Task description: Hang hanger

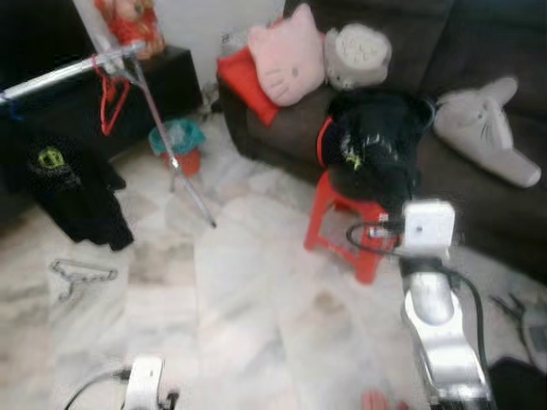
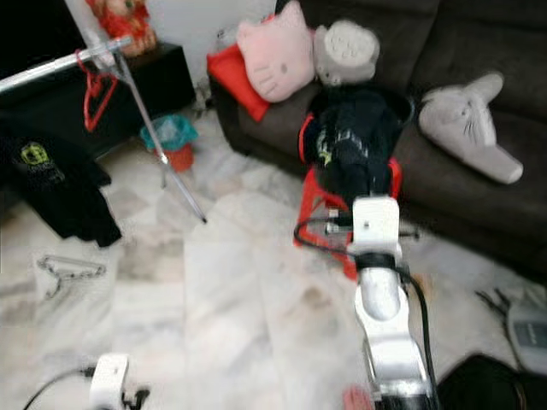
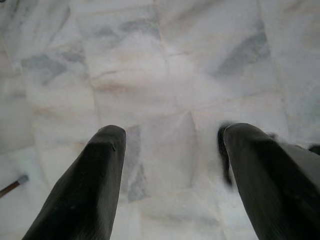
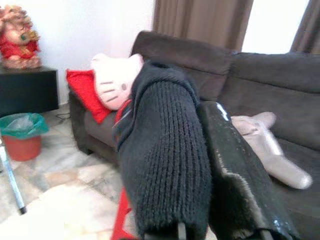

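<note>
Overhead on the far left, a red hanger (image 1: 109,101) hangs from the silver rail (image 1: 73,72) of a clothes rack, and a black shirt (image 1: 64,184) with a green print hangs from the same rail further left. Another hanger, black, lies flat on the marble floor (image 1: 248,290) at the near left. To the right, a red stool (image 1: 346,224) stands just in front of the dark sofa (image 1: 479,77), and a black bucket of black clothing (image 1: 376,145) sits on it. The right gripper (image 4: 210,190) reaches toward that clothing; its fingers are buried in black knit and fleecy cloth, closed on the black clothing. The left gripper (image 3: 172,150) hangs low at the near left over bare floor, jaws spread wide and holding nothing. On the sofa are a pink cat cushion (image 1: 286,55), a red cushion (image 1: 244,81) and a grey plush toy (image 1: 487,124). A teal-lined bin (image 1: 178,143) stands beside the rack's leg.
</note>
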Controlling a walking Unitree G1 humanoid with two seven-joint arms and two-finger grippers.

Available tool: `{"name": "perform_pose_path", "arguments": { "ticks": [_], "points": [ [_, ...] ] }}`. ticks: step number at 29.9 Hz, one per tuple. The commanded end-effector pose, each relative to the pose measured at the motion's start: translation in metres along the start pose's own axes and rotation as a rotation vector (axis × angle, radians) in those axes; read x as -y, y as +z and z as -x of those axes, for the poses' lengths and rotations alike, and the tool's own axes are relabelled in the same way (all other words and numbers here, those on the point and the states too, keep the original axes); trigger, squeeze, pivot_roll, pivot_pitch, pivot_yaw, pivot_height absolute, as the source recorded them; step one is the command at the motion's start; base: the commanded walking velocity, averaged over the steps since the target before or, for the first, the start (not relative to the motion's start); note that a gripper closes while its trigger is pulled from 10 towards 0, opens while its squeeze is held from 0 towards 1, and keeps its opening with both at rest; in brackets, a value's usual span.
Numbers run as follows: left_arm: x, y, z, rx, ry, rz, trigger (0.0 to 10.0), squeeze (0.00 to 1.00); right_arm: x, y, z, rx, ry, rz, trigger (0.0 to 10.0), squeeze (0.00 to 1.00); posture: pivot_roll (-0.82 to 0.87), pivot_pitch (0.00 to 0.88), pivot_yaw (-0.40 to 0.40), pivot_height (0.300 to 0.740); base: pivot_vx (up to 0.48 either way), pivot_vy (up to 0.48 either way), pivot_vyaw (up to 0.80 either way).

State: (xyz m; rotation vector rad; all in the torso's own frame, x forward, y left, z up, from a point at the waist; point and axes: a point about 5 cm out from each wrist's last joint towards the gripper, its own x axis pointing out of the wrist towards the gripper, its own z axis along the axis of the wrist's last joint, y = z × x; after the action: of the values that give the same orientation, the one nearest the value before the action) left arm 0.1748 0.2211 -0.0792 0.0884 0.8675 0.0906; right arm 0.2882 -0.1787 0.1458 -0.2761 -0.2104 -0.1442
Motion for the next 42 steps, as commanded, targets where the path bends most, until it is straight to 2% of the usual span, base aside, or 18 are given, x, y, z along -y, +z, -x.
{"name": "perform_pose_path", "arguments": {
  "ticks": [1,9,13,19,20,23,24,25,28,29,31,36,42],
  "points": [
    [-0.004,0.0,0.0,-0.004,0.021,0.02,10.0,0.0,-0.003,0.005,-0.002,0.023,0.013,-0.005,10.0,0.0,-0.12,0.0,0.05,0.736,-0.356,0.0,0.0],
    [-0.002,0.0,0.0,-0.004,0.022,0.031,10.0,0.0,-0.004,0.004,-0.003,0.022,0.027,0.005,10.0,0.0,-0.12,0.0,0.043,0.736,-0.357,0.0,0.0],
    [-0.002,-0.001,0.0,-0.004,0.023,0.027,10.0,0.0,-0.004,-0.002,-0.003,0.006,0.038,0.002,10.0,0.0,-0.12,0.0,0.04,0.736,0.0,0.0,0.0],
    [-0.002,-0.001,0.0,-0.007,0.023,0.022,10.0,0.0,-0.005,-0.034,0.0,-0.147,0.074,0.001,10.0,0.0,-0.11,0.0,0.04,0.736,0.0,0.0,0.0],
    [-0.002,-0.002,0.0,-0.008,0.024,0.022,10.0,0.0,-0.007,-0.049,0.001,-0.213,0.105,0.01,10.0,0.0,-0.11,0.0,0.04,0.736,0.0,0.0,0.0],
    [-0.001,-0.002,0.0,-0.009,0.024,0.02,10.0,0.0,-0.008,-0.064,0.004,-0.27,0.126,0.018,10.0,0.0,-0.1,0.0,0.04,0.736,0.0,0.0,0.0],
    [-0.001,-0.002,0.0,-0.011,0.024,0.019,10.0,0.0,-0.01,-0.078,0.007,-0.328,0.149,0.02,10.0,0.0,-0.1,0.0,0.04,0.736,0.0,0.0,0.0],
    [-0.001,-0.002,0.0,-0.011,0.024,0.019,10.0,0.0,-0.01,-0.078,0.007,-0.328,0.149,0.02,10.0,0.0,-0.1,0.0,0.04,0.736,0.0,0.0,0.0],
    [-0.001,-0.003,0.0,-0.014,0.024,0.018,10.0,0.0,-0.014,-0.097,0.012,-0.402,0.202,0.019,10.0,0.0,-0.09,0.0,0.038,0.736,0.0,0.0,0.0],
    [0.0,-0.003,0.0,-0.014,0.024,0.018,10.0,0.0,-0.018,-0.11,0.019,-0.466,0.229,0.01,10.0,0.0,-0.09,0.0,0.035,0.736,0.0,0.0,0.0],
    [0.0,-0.003,0.0,-0.015,0.024,0.019,10.0,0.0,-0.02,-0.123,0.026,-0.535,0.242,-0.016,10.0,0.0,-0.08,0.0,0.033,0.736,0.0,0.0,0.0],
    [0.001,-0.004,0.001,-0.018,0.024,0.021,10.0,0.0,-0.022,-0.145,0.042,-0.678,0.231,-0.047,10.0,0.0,-0.08,0.0,0.03,0.736,0.0,0.0,0.0],
    [0.001,-0.005,0.001,-0.02,0.024,0.025,10.0,0.0,-0.016,-0.149,0.044,-0.689,0.157,-0.075,10.0,0.0,-0.07,0.0,0.029,0.736,0.0,0.0,0.0]
  ]
}}
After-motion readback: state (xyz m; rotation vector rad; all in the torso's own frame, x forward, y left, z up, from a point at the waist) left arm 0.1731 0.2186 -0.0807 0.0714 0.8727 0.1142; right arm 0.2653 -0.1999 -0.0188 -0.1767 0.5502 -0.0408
